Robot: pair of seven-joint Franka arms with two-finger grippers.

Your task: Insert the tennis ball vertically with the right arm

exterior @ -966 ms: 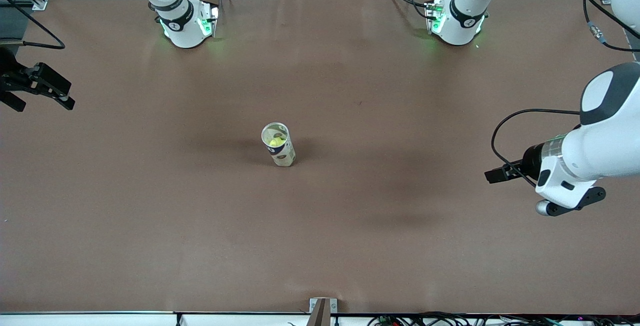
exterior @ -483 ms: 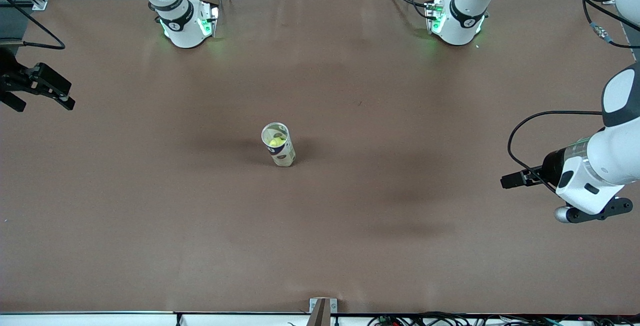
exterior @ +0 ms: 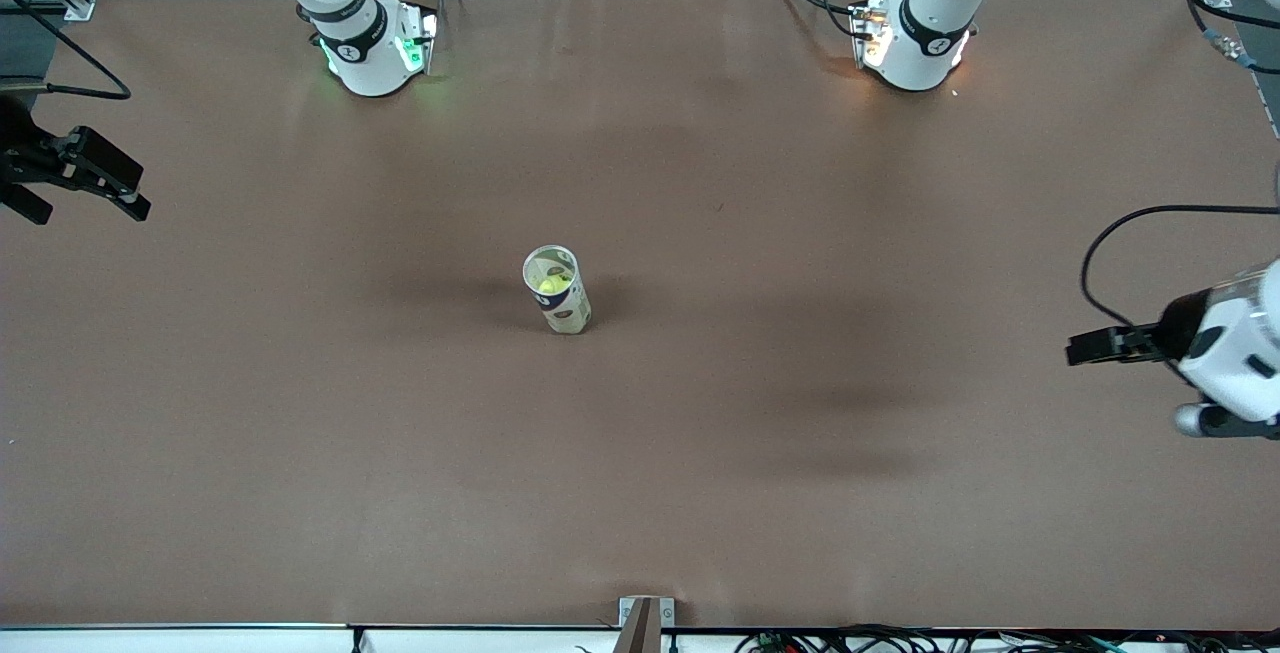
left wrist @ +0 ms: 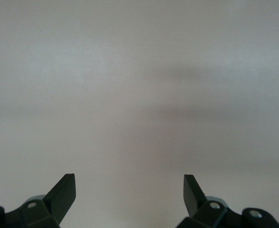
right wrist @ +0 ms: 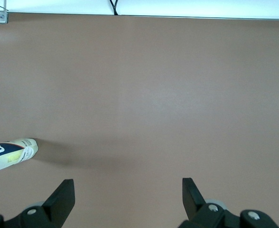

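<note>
You have 1 clear tennis-ball can [exterior: 557,290] standing upright near the middle of the brown table [exterior: 300,433], and 1 yellow-green tennis ball [exterior: 549,284] sits inside it. Use the can as your landmark. Toward the left arm's end from it, the left gripper [exterior: 1075,350] moves over the table top, fingers [left wrist: 63,192] spread wide and empty. Toward the right arm's end, the right gripper [exterior: 138,203] waits over the table top too, its fingers [right wrist: 63,194] also wide apart, gripping nothing.
</note>
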